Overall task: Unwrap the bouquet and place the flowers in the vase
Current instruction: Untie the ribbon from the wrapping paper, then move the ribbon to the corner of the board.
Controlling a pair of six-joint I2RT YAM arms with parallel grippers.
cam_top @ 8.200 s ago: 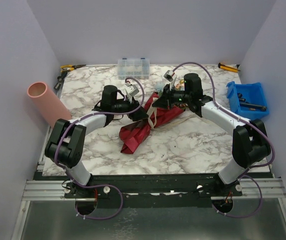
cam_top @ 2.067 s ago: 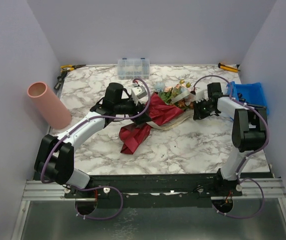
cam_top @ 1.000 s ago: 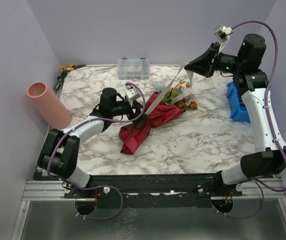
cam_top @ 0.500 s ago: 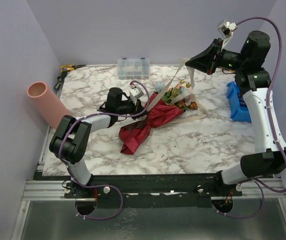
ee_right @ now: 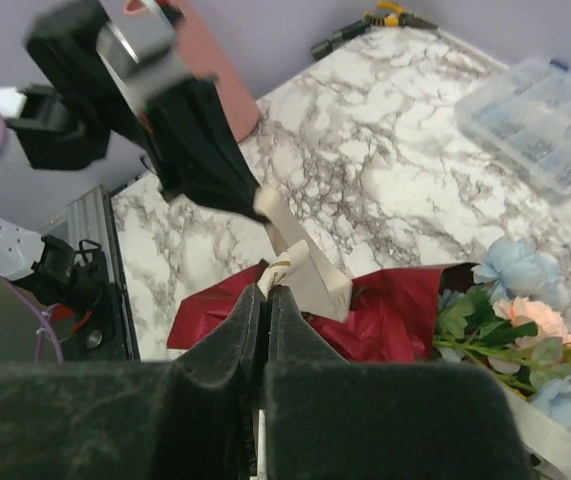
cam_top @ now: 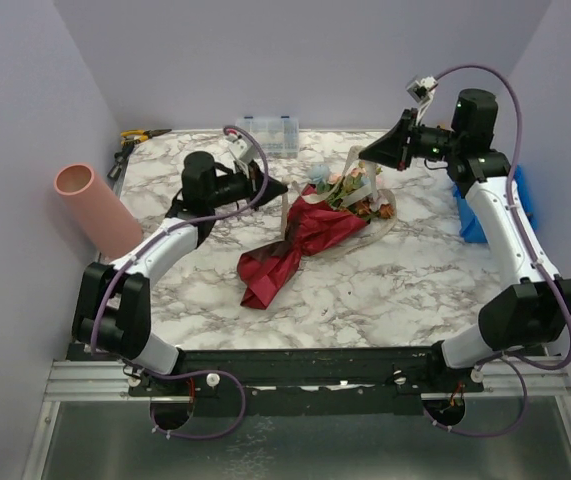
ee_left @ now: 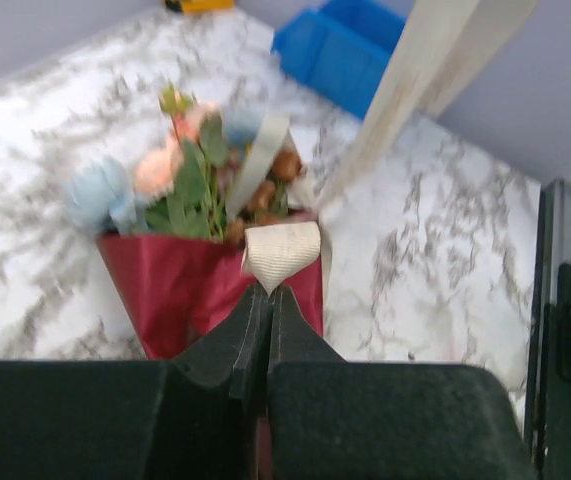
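Vase (cam_top: 93,208): pink tube at 9 o'clock edge of worktop (cam_top: 395,290), open end toward 10. Can't tell if lying flat or propped.

L arm: elbow low at 8 o'clock, forearm runs up toward 1, wrist approx level. L hand (cam_top: 273,187) points to 3 o'clock, raised off worktop, just left of bouquet (cam_top: 300,240). Clenched. L wrist view shows a folded loop of beige ribbon (ee_left: 281,255) pinched at the tips.

Bouquet lies mid-worktop. Maroon wrap's narrow end is toward 7 o'clock, flowers (cam_top: 353,188) toward 1.

R arm: elbow at 4 o'clock, forearm climbs steeply toward 12, wrist high. R hand (cam_top: 367,155) points to 9 o'clock, above the flower heads. Clenched on the ribbon too. R wrist view shows the strip nipped at the tips and running across to L hand.

Hard to see:
- Stems hidden inside wrap.
- Can't tell whether ribbon is knotted round wrap.
- L wrist view blurred, blooms soft; ribbon strip exits top of frame, cut off.
- Clear box (cam_top: 265,130) at 12 o'clock part-covered by L cable.
- Blue bin (cam_top: 518,195) at 3 o'clock mostly behind R forearm.
- Pliers (cam_top: 137,135) at 11 o'clock, small.
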